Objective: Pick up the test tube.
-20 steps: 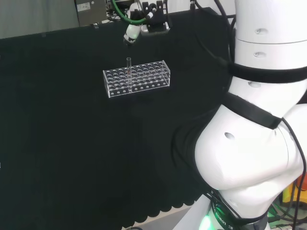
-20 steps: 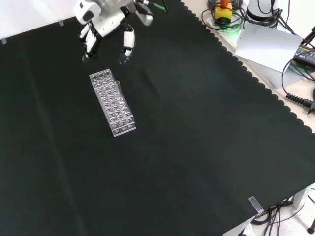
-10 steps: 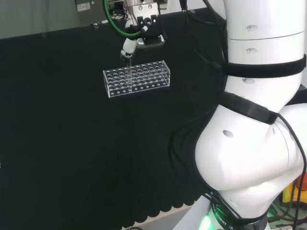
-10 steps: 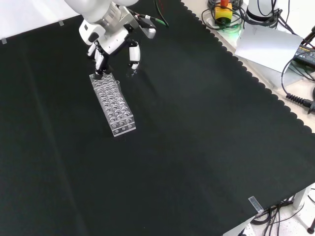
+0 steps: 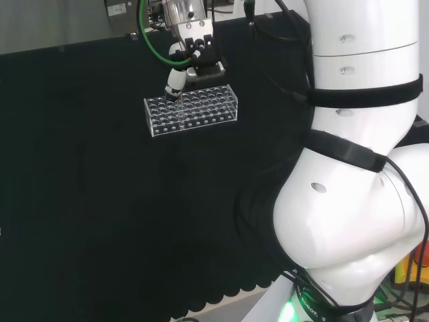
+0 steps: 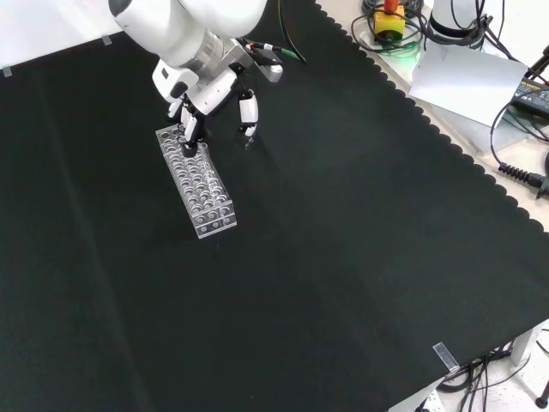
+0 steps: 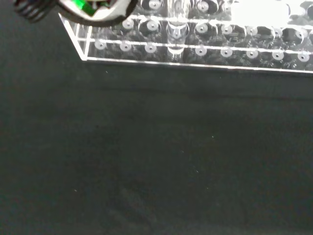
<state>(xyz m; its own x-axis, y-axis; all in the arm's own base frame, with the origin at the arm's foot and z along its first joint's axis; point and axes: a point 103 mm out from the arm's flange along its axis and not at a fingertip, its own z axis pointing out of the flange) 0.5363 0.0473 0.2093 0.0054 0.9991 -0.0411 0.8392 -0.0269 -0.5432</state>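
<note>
A clear plastic rack [image 5: 204,111] [image 6: 210,202] stands on the black cloth. One clear test tube [image 5: 181,115] [image 6: 205,154] stands upright in a hole near the rack's far end in the front view. The hand [image 5: 191,50] [image 6: 206,73] hangs just above that end, fingers pointing down. In the front view its fingers [image 6: 190,142] reach the rack's top left of the tube, and its thumb [image 6: 249,120] stays apart on the right. Nothing is gripped. The wrist view shows the rack [image 7: 234,49] close, with the tube [image 7: 177,30] in it.
The arm's white links [image 5: 355,168] take up the head view's right side. Beyond the cloth's scalloped edge [image 6: 446,120] in the front view lie a grey sheet [image 6: 467,77], cables and a yellow and red button box [image 6: 388,17]. Black cloth spreads all round the rack.
The hand has come down from above and beyond the rack to its far end, and its fingers now flank the tube. Rack and tube have not moved.
</note>
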